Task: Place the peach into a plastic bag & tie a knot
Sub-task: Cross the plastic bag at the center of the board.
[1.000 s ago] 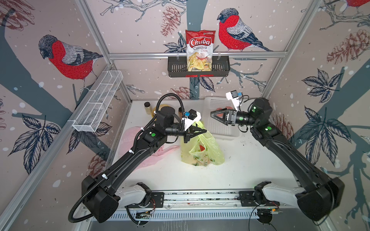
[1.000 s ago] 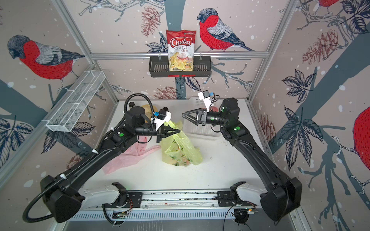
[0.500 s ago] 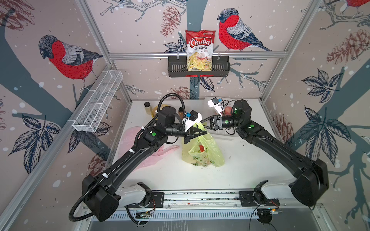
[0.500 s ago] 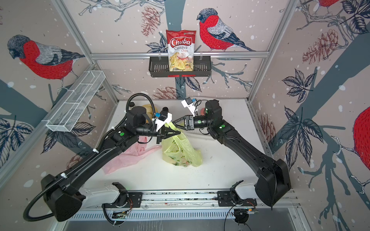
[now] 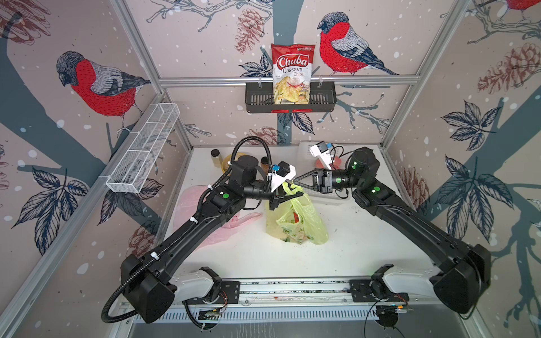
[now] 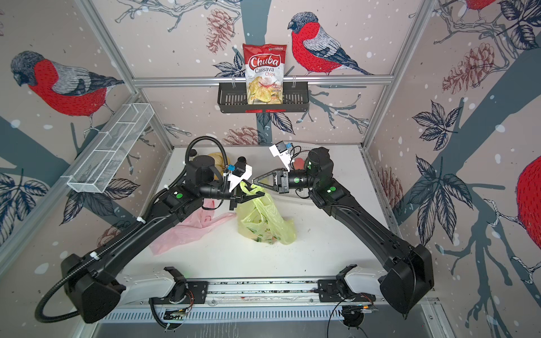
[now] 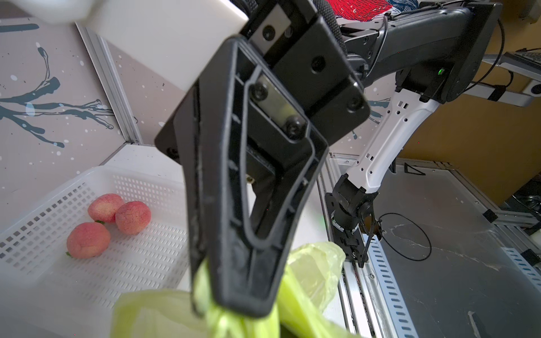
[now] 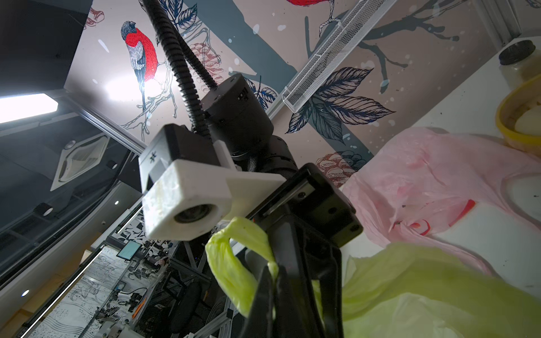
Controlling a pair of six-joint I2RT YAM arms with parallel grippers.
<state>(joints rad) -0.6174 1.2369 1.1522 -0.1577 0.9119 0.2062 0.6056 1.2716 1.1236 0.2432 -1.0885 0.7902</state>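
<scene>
Handles of the green bag (image 5: pixel 295 222), standing mid-surface, are gathered above it: the left gripper (image 5: pixel 280 195) is clamped on one, the right gripper (image 5: pixel 296 180) pinched on the other's loop, tips nearly touching.

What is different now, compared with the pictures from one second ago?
The right gripper moved in toward the left gripper and closed on the top of the green bag; it was open before. The left gripper kept its grip on the bag's top. The green bag and the pink bag stayed where they were.
</scene>
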